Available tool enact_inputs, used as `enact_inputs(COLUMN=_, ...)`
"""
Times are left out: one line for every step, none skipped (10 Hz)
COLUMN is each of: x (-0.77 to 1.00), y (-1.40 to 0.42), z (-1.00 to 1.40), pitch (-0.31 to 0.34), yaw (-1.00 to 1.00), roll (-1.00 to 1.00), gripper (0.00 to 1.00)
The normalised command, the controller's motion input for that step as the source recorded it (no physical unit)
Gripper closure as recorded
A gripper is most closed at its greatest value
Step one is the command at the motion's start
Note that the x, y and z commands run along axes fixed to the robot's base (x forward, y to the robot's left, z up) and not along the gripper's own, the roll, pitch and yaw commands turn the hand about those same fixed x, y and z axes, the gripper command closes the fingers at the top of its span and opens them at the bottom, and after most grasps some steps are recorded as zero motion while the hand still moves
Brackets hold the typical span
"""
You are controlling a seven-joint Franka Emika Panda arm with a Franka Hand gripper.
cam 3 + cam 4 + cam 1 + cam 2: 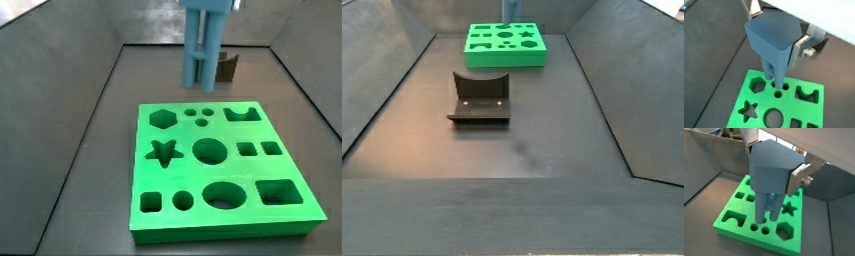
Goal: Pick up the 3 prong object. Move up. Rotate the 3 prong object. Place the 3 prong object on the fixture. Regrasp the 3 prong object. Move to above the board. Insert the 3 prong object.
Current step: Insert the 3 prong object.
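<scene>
Overhead, one end effector [774, 165] gripping one 3 prong object [769, 183], one board [734, 203] below.

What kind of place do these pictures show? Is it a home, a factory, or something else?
Probably a robot test bench, not a home: a bare dark bin with sloped walls holds only a green board of shaped holes and a dark fixture. The gripper holds the 3 prong object above the board.

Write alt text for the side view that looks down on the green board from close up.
The gripper at the upper edge holds the blue-grey 3 prong object upright, prongs down, above the far edge of the green board near its three small round holes. The dark fixture stands behind on the grey floor.
</scene>
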Motion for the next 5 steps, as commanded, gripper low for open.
enact_inputs(x=0.11, y=-0.02, z=-0.35, pitch=-0.083, yaw=-0.63, roll=0.16, gripper=1.0)
enact_inputs(x=0.07, y=-0.01, z=-0.39, pitch=-0.08, yaw=-0.72, roll=0.14, gripper=1.0)
enact_inputs(x=0.1, y=0.0, z=-0.39, pitch=-0.071, yaw=-0.76, roll=0.13, gripper=1.0)
enact_inputs(x=0.0, y=0.0, z=-0.32, pitch=0.0, yaw=-0.77, roll=0.11, gripper=1.0)
enact_inputs(x=0.0, y=0.0, z=-0.25, pitch=0.0, yaw=-0.75, roll=0.07, gripper=1.0)
